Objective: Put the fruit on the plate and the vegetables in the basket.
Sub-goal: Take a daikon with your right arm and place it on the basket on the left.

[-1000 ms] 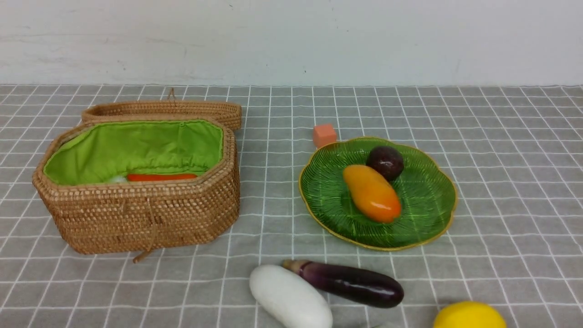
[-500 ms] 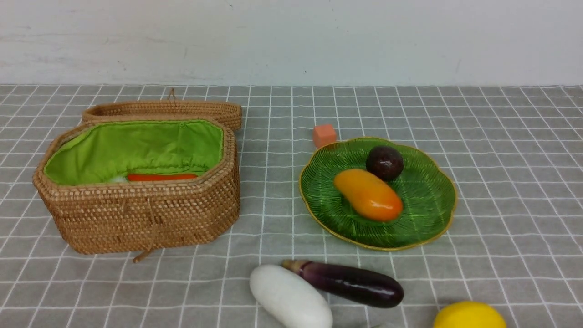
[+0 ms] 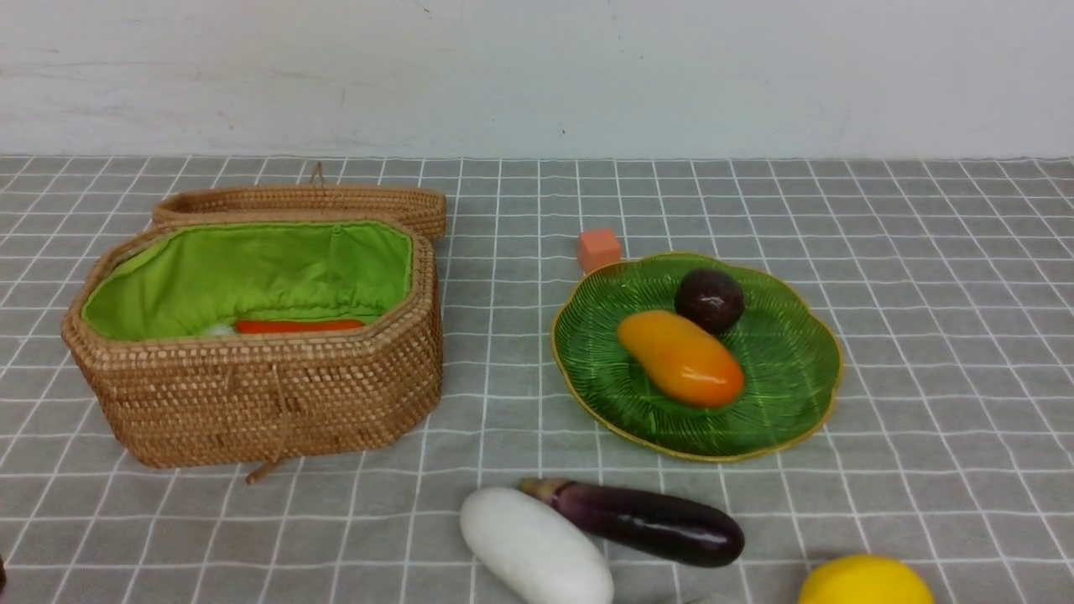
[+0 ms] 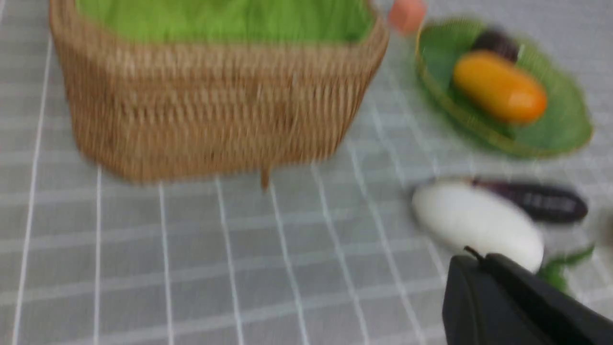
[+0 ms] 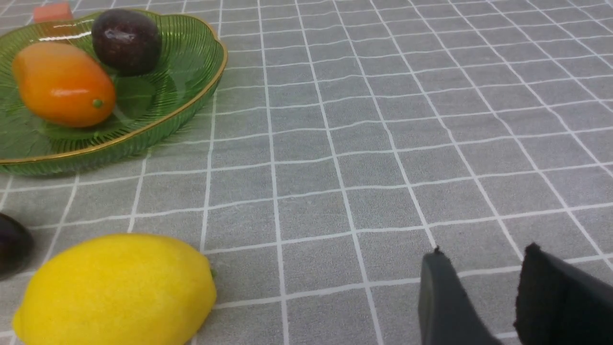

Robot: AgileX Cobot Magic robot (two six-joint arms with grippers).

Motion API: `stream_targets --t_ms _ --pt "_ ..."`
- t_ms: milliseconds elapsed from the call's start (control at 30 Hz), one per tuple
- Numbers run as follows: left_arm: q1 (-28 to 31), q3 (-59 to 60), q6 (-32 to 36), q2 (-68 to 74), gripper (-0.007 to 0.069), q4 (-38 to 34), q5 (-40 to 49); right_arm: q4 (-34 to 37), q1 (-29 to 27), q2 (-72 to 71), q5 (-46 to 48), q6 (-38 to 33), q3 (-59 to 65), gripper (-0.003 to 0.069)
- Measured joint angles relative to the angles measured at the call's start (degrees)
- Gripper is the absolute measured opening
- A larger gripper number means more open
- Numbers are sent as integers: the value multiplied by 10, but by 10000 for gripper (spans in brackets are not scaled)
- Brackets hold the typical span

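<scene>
On the left of the table (image 3: 940, 319) stands the basket (image 3: 252, 394), lid thrown back, with the red chili (image 3: 298, 325) lying inside on the green lining; the left gripper (image 4: 474, 268), seen only in its blurred wrist view, has its jaws pressed together on nothing and is held high above the table. The radish lies on the cloth at the near edge, touching or just beside the purple eggplant (image 3: 646, 522). Further right a small orange cube (image 3: 598, 249) sits just behind the plate (image 3: 789, 386), which holds the mango (image 3: 681, 359) and the dark round fruit (image 3: 710, 299) side by side. The lemon (image 3: 864, 583) lies at the near right, apart from the plate; the right gripper (image 5: 481, 256) hangs just beside it, jaws apart and empty.

The radish, the eggplant and the lemon are left to move, and the lemon looks the likeliest next. The gripper should straddle its short middle, not its tapering ends; it is glossy and may squirt out, so the jaws should close squarely; it should be set on the bare green at the front of the plate, clear of the mango.
</scene>
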Motion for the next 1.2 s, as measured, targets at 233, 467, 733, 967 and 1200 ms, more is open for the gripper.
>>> stream_targets --t_ms 233,467,733,967,1200 --pt "168 0 192 -24 -13 -142 -92 0 0 0 0 0 0 241" --pt "243 4 221 -52 -13 -226 -45 0 0 0 0 0 0 241" --pt "213 39 161 -66 -10 -233 1 0 0 0 0 0 0 241" --pt "185 41 157 -67 -6 -237 1 0 0 0 0 0 0 241" --pt "185 41 157 -67 -2 -239 1 0 0 0 0 0 0 241"
